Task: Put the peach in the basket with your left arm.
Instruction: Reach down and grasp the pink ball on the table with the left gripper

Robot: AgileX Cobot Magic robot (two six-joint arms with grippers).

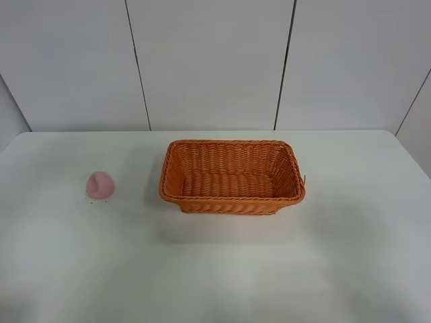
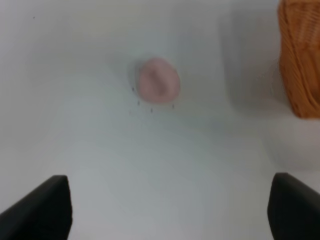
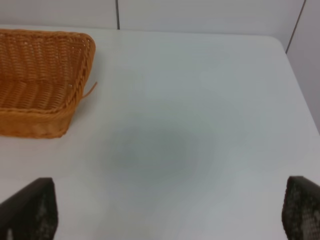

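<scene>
The small pale pink peach [image 1: 100, 184] lies on the white table, well to the left of the orange wicker basket [image 1: 232, 176], which is empty. No arm shows in the exterior high view. In the left wrist view the peach [image 2: 158, 81] lies ahead of my left gripper [image 2: 170, 210], whose black fingertips [image 2: 42, 207] stand wide apart and hold nothing; a corner of the basket [image 2: 300, 60] shows at the edge. In the right wrist view my right gripper [image 3: 170, 212] is open and empty, with the basket [image 3: 42, 80] ahead to one side.
The white table [image 1: 215, 269] meets a pale panelled wall [image 1: 215, 60] at the back. A loose wicker strand [image 3: 90, 90] sticks out from the basket's right corner. A few tiny dark specks [image 2: 150, 107] lie beside the peach.
</scene>
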